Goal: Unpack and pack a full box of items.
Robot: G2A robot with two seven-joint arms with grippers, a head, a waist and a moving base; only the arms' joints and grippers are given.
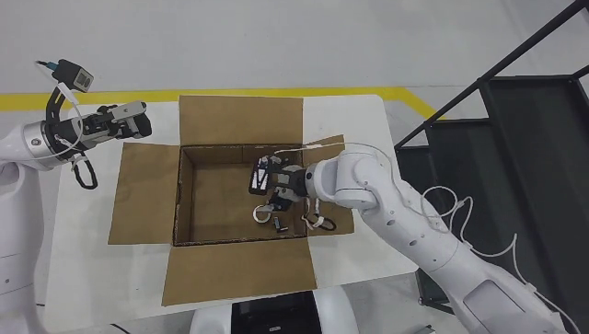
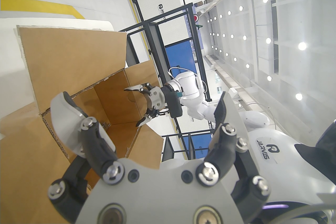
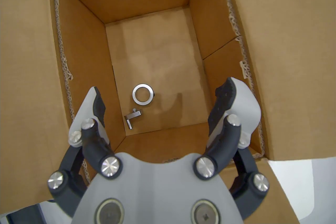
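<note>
**Two parts left in the box (image 3: pixel 78 57)**

Our right gripper (image 3: pixel 162 89) hangs spread above the metal ring (image 3: pixel 142 95) and small bracket (image 3: pixel 132 117) on its floor; our left gripper (image 1: pixel 143 120), spread too, sits beside the box. We judge unpacking nearly done, repacking untouched

Grey floor (image 1: pixel 276 21) with a yellow line (image 1: pixel 350 92), black metal rack (image 1: pixel 534 122) nearby
</note>
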